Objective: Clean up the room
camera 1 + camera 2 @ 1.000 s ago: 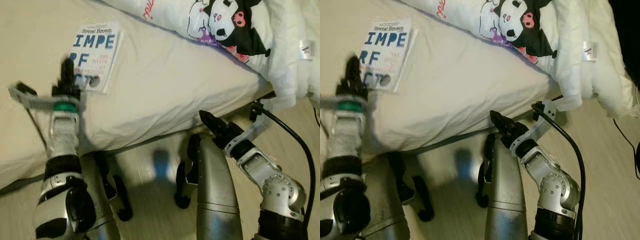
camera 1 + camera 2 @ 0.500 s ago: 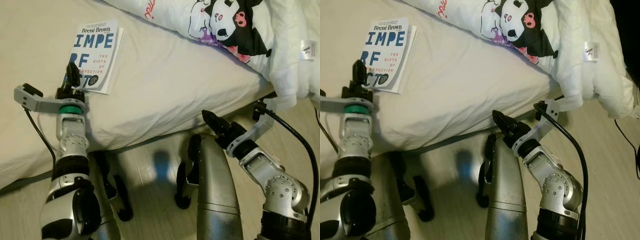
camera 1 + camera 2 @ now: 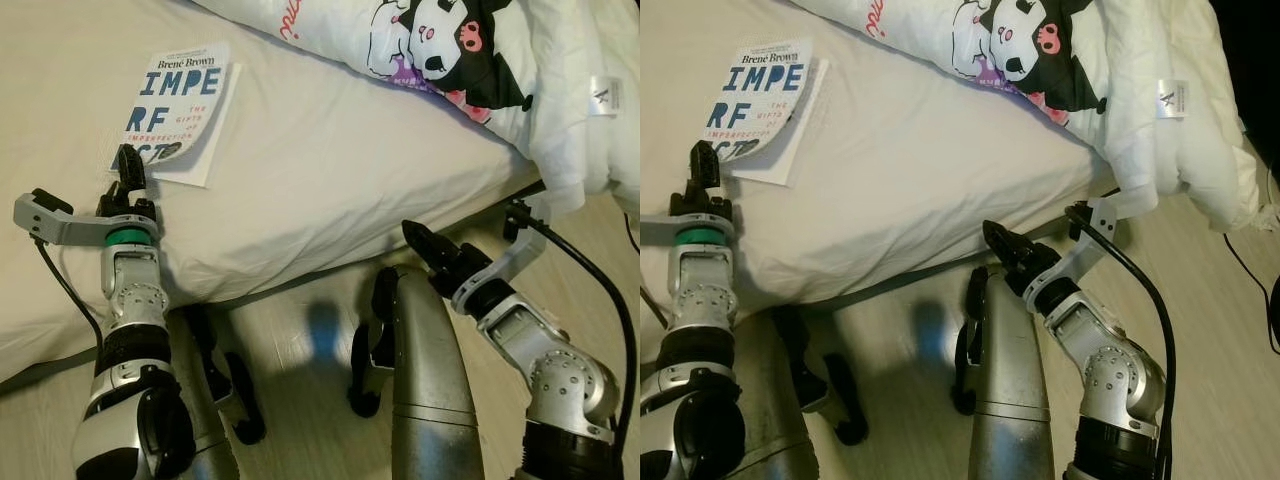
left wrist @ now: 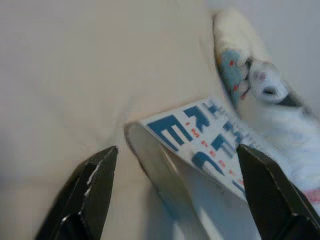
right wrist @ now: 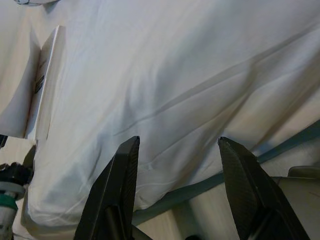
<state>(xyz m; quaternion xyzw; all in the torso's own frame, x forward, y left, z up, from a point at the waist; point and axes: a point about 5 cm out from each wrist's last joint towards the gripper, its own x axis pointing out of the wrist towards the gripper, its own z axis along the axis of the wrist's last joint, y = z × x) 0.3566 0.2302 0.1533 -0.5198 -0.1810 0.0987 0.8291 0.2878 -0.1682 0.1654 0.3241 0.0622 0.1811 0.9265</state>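
- Left eye view puts the book (image 3: 177, 112) as our landmark, lying flat on the cream bed (image 3: 330, 180), one book and one only.
- Left gripper (image 3: 128, 172) sits right at the book's near corner, drawn back a touch from where it was half a second ago, when its tips lay over the cover's lower edge.
- Left wrist view tells the story: both black fingers (image 4: 87, 187) are spread wide with the book's near corner between them, nothing pinched yet, and that corner looks curled up off the sheet.
- My read: it is lining up to nip that raised corner, so the pick-up has not yet begun.
- Right gripper (image 3: 428, 250) hangs well apart from the book, down by the bed's edge over the wooden floor (image 3: 300, 350), its fingers splayed and empty in its wrist view.
- Beyond the book, one white pillow (image 3: 470, 70) with a black-and-pink cartoon print lies along the bed's far side.
- One black cable (image 3: 590, 290) trails on the floor, well away from the book.
- Count: two grippers, one book, one pillow, one cable on the floor.
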